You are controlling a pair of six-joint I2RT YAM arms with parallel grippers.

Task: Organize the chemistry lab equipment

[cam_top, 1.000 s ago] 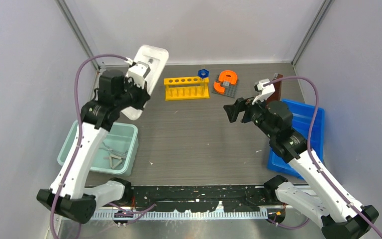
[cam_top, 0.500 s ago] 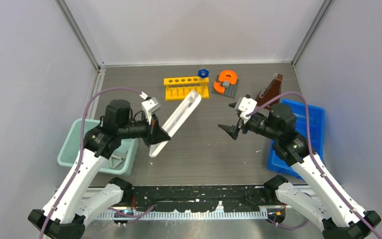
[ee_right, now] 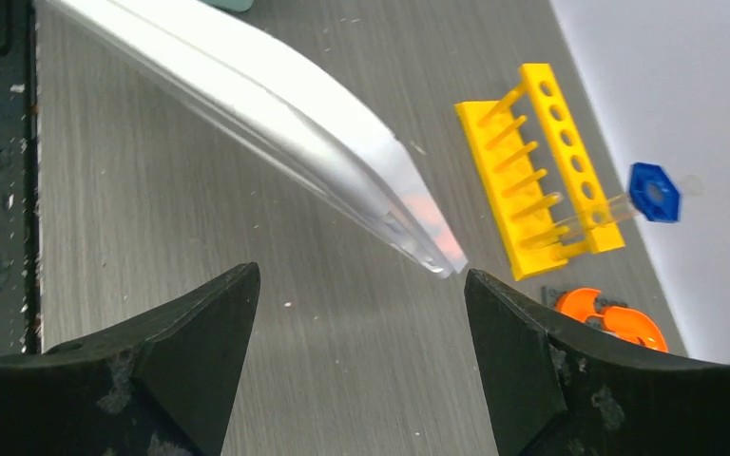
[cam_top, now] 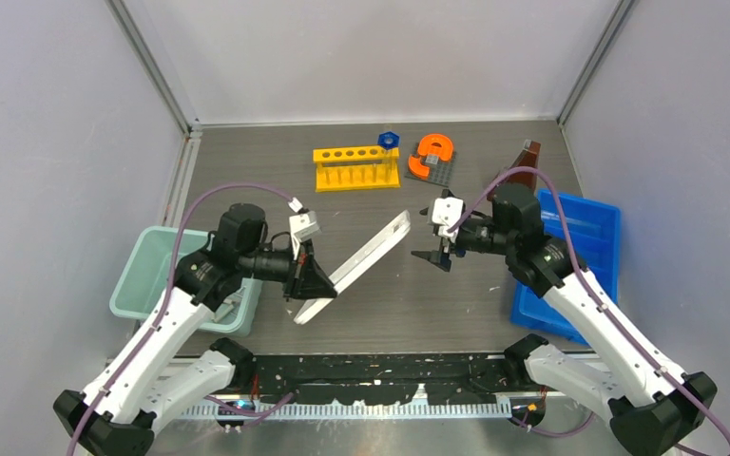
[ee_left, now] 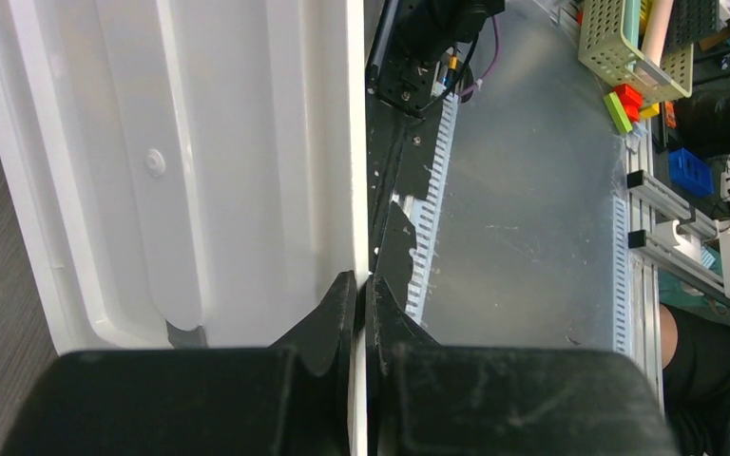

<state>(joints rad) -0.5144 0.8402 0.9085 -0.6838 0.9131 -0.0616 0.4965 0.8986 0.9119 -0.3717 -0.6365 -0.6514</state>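
Observation:
My left gripper (cam_top: pixel 316 283) is shut on the long edge of a white tray (cam_top: pixel 363 258), held tilted over the table's middle. In the left wrist view the jaws (ee_left: pixel 361 285) pinch the tray's rim (ee_left: pixel 200 171). My right gripper (cam_top: pixel 434 249) is open and empty just right of the tray's far end (ee_right: pixel 276 104). The yellow six-hole rack (cam_top: pixel 355 166) stands at the back, with the blue hexagonal piece (cam_top: pixel 389 141) above its right end. A thin clear tube stands in the rack's end hole. The brown flask (cam_top: pixel 525 161) stands at the back right. Tongs and white triangle are hidden.
An orange horseshoe piece (cam_top: pixel 432 154) on a grey base sits right of the rack. A teal bin (cam_top: pixel 143 275) stands at the left under my left arm. A blue bin (cam_top: pixel 591 237) stands at the right under my right arm.
My left arm has swung the white tray from the back left down to the table's middle. My right gripper has moved left and lower, toward the tray's end, staying open.

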